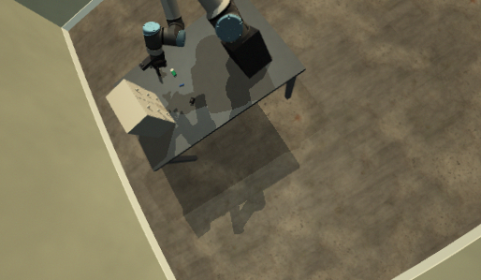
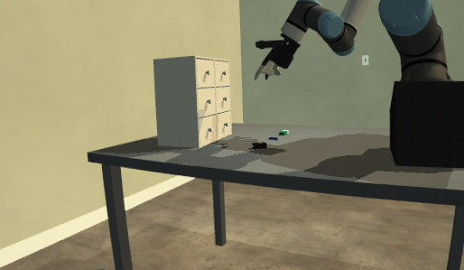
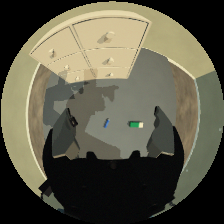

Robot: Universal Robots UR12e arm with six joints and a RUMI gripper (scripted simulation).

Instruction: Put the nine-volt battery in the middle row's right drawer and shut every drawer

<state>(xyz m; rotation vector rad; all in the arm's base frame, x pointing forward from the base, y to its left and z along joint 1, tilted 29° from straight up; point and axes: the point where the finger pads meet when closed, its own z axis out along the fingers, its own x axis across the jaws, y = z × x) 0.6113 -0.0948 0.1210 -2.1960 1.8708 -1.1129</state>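
Observation:
A small green block with a whitish end (image 1: 173, 72) (image 2: 283, 133) (image 3: 135, 124), which looks like the nine-volt battery, lies on the table (image 2: 149, 162). The pale chest (image 1: 125, 106) (image 2: 177, 101) stands upright at the table's end, with three rows of two drawers, all looking shut. The right drawer of the middle row (image 2: 220, 103) (image 3: 101, 56) has a small knob. My gripper (image 1: 160, 78) (image 2: 262, 76) (image 3: 112, 107) is open and empty. It hangs well above the table, in front of the chest; in the wrist view the green block lies below, nearer the right finger.
A small blue item (image 1: 182, 85) (image 2: 273, 138) (image 3: 106, 123) lies beside the green block. A black object (image 1: 192, 101) (image 2: 259, 145) (image 3: 74, 121) lies farther along, partly by the left finger in the wrist view. The black arm base (image 1: 250, 55) (image 2: 426, 124) stands at the table's other end.

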